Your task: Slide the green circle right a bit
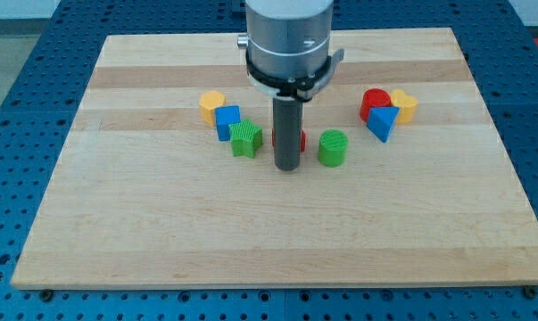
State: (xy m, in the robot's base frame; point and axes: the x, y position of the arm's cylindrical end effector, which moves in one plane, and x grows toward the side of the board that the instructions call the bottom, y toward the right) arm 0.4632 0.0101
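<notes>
The green circle (334,148) is being seen a little right of the centre of the wooden worktop (161,223), standing upright. My tip (288,167) is being held just beside it, on the view's left, with a narrow gap between them. As for the end effector, no jaws are being carried by the arm: only a straight dark rod, and nothing is being gripped by it. A red block (302,140) is being partly hidden behind the rod, so its shape cannot be told. Further to the view's left, a green star-like block (245,139), a blue cube (227,120) and a yellow block (212,104) are being kept close together. Near the view's right, a red cylinder (373,102), a blue triangle (381,123) and a yellow block (404,105) are being grouped, touching.
</notes>
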